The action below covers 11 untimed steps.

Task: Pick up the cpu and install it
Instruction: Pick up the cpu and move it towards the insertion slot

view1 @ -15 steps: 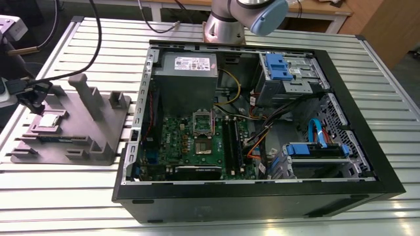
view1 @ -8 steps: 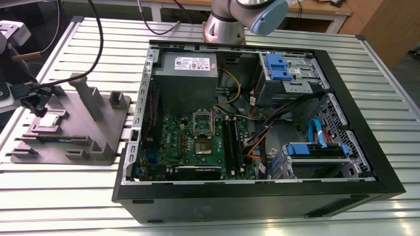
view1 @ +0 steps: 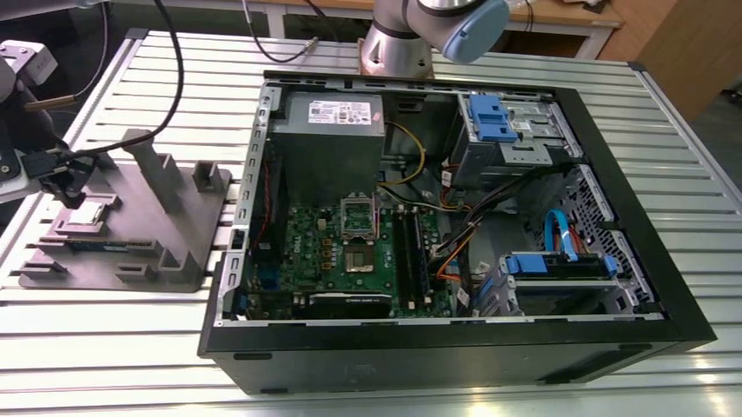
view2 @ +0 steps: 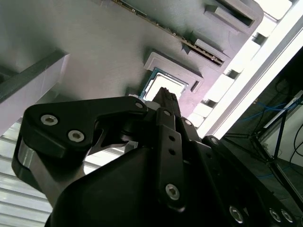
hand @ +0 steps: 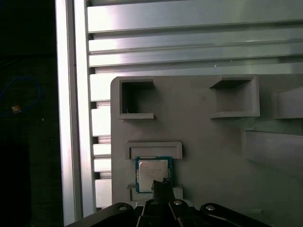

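Currently, status log. Item: cpu (hand: 153,173), silvery top, lies flat in its recess on grey fixture tray (hand: 213,142). Tray sits on slatted table (view1: 116,347) at the exterior view's left, well apart from socket (view1: 360,258) on green motherboard (view1: 336,269) inside open PC case (view1: 464,334). Gripper (hand: 162,184): hovers over one edge of cpu in both wrist views. Fingers (view2: 166,113) look pressed together, pinching nothing; contact w/ chip can't be told. Progress, est.: early. Done: approach to pickup spot. Not done: grasp, lift, carry to case, seating in socket. Socket appears vacant, bracket (view1: 357,215) looks raised, i.e. ready to receive.
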Available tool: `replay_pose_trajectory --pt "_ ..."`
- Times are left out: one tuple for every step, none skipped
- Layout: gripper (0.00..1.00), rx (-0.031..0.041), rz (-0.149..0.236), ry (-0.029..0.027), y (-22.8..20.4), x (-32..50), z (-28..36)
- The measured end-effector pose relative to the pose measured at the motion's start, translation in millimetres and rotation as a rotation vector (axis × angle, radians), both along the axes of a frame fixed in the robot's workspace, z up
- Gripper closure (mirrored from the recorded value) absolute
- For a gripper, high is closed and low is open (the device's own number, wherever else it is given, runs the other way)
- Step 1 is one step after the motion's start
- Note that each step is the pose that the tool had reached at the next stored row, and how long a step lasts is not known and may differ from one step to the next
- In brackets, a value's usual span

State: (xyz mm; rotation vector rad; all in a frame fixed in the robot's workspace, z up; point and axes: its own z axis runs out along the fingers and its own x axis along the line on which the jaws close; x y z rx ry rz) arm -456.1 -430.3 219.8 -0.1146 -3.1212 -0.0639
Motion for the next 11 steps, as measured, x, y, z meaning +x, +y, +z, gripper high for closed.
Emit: replay_pose_trajectory --pt "0.90 0.0000 0.000 -0.0005 0.0 -0.1 -1.3" --pt "0.90 -0.0002 0.000 -0.0004 0.0 -0.2 -2.6" --pt "0.90 -0.0002 0.000 -0.0005 0.0 -0.2 -3.6" --pt "0.90 -0.0003 0.000 -0.0005 -0.1 -0.2 -3.8" --pt "0.90 -0.0003 0.000 -0.0005 0.0 -0.2 -3.8" --pt "0.90 -0.0003 0.000 -0.0004 0.0 -0.2 -3.8" --pt "0.90 -0.0004 0.000 -0.0004 -0.1 -0.2 -3.8" --pt "0.90 -0.0003 0.000 -0.0005 0.0 -0.2 -3.8" --pt "0.90 -0.0003 0.000 -0.0005 0.0 -0.2 -3.9" --pt "0.90 -0.0003 0.000 -0.0005 0.0 -0.2 -5.6" --pt "0.90 -0.0003 0.000 -0.0005 0.0 -0.2 -5.7"
